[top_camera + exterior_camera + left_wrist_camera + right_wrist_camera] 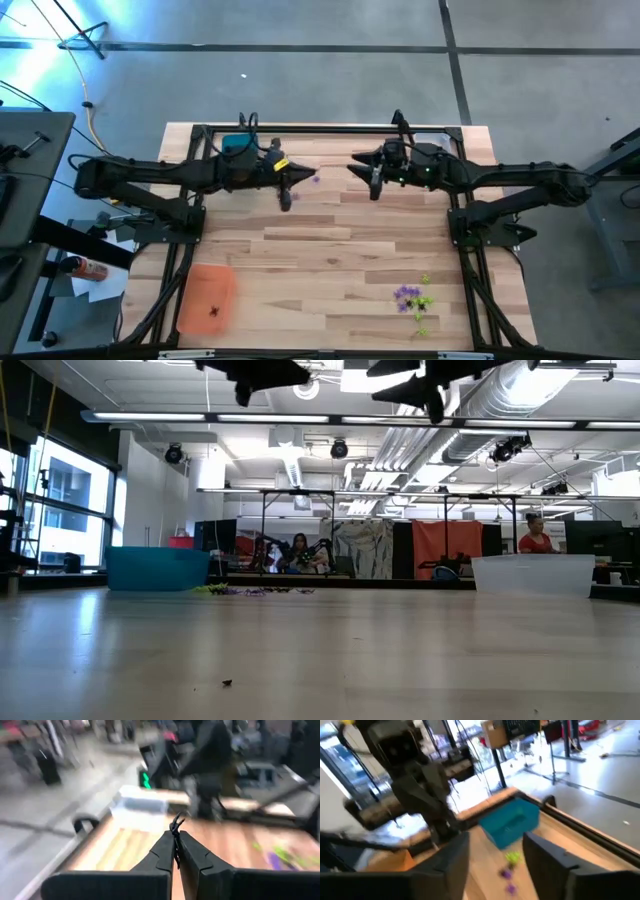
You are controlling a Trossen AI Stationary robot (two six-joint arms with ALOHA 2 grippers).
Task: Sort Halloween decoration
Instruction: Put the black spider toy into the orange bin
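My left gripper (175, 845) is shut on a tiny dark spiky trinket (175, 825) of the Halloween decoration, held high over the table's far middle (303, 178). My right gripper (495, 842) faces it from the right (358, 166). It is open, with nothing between its fingers. A pile of purple and lime green trinkets (412, 298) lies on the table near the right front. One dark trinket (215, 309) lies in the orange tray (195, 285). My left gripper pinches the dark trinket (175, 831) between the free ends of its two fingers. The fingers reach out roughly level toward the table's right. The trinket's thin spikes stick out past the fingertips, and it hangs clear of the table.
A teal tray (240, 146) stands at the far left under my left arm, and a clear tray (140, 806) at the far right. A green trinket (512, 856) and a purple trinket (507, 874) lie on the wood to the right of the teal tray. People stand in the room beyond.
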